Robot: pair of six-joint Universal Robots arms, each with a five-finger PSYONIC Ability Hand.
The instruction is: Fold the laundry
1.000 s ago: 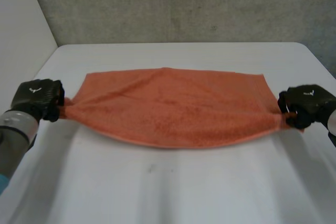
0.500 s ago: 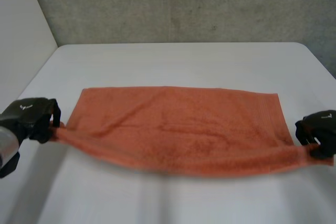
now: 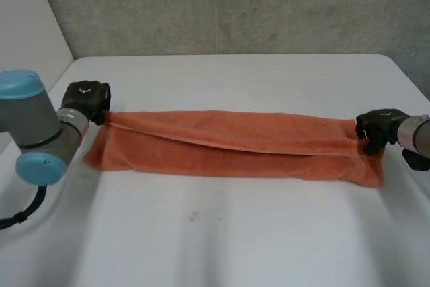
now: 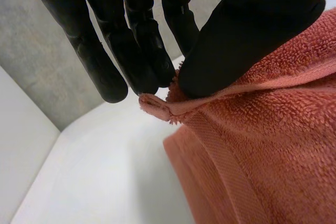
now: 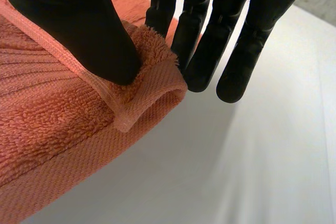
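Observation:
An orange towel (image 3: 235,149) lies folded lengthwise into a long strip across the white table (image 3: 222,240). My left hand (image 3: 86,101) pinches the strip's far left corner between thumb and fingers; the left wrist view shows that corner (image 4: 157,106) squeezed under the thumb (image 4: 236,40). My right hand (image 3: 377,128) pinches the top layer's right corner. In the right wrist view its thumb (image 5: 79,24) presses the towel's hemmed corner (image 5: 152,93) against the fingers. The top layer's edge runs slantwise along the strip.
A grey wall (image 3: 235,5) rises behind the table's far edge. A pale wall (image 3: 27,31) stands to the left. My left arm's grey joint with a light-blue cap (image 3: 37,132) hangs over the table's left side.
Both hands have carried the towel's near edge away from me and over toward the far edge, folding it in half into a narrow strip. The left arm has swung in over the table.

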